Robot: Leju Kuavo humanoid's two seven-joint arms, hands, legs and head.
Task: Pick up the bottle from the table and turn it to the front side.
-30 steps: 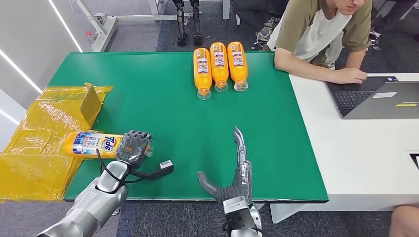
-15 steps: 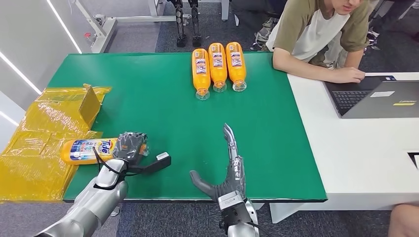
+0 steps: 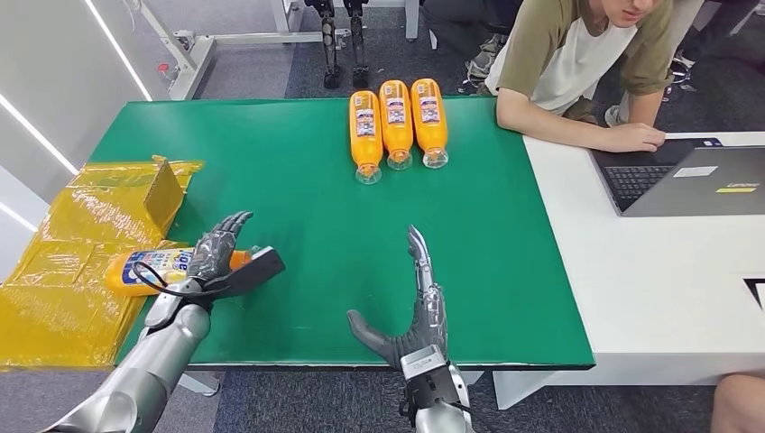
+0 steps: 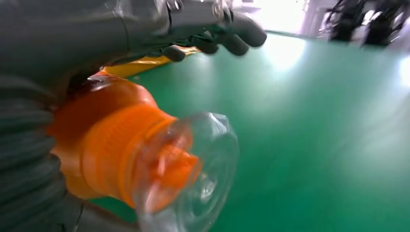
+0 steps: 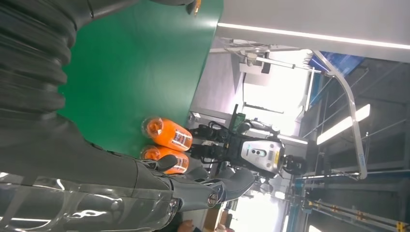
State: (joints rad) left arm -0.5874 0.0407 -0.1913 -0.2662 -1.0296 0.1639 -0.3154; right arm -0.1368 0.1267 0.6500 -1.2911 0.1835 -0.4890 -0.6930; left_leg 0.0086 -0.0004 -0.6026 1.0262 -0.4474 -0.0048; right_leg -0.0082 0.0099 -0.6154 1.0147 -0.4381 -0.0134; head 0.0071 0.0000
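An orange Tide bottle (image 3: 144,269) lies on its side at the near left edge of the green table (image 3: 343,225), partly on yellow wrapping. My left hand (image 3: 215,254) lies over its neck end with the fingers stretched out and apart, not wrapped round it. In the left wrist view the bottle's orange neck and clear cap (image 4: 154,164) sit close against the palm, and the fingers (image 4: 217,36) reach out past them. My right hand (image 3: 419,311) stands on edge near the table's front, fingers straight, thumb out, holding nothing.
Three orange bottles (image 3: 397,117) lie side by side at the far middle of the table. Flattened yellow-wrapped cardboard (image 3: 81,225) overhangs the left edge. A person (image 3: 577,63) leans on the white table (image 3: 659,280) at right, using a laptop (image 3: 695,180).
My left hand's fingers have uncurled from the bottle's neck and now point outward. The bottle has shifted slightly left. The right hand has hardly moved.
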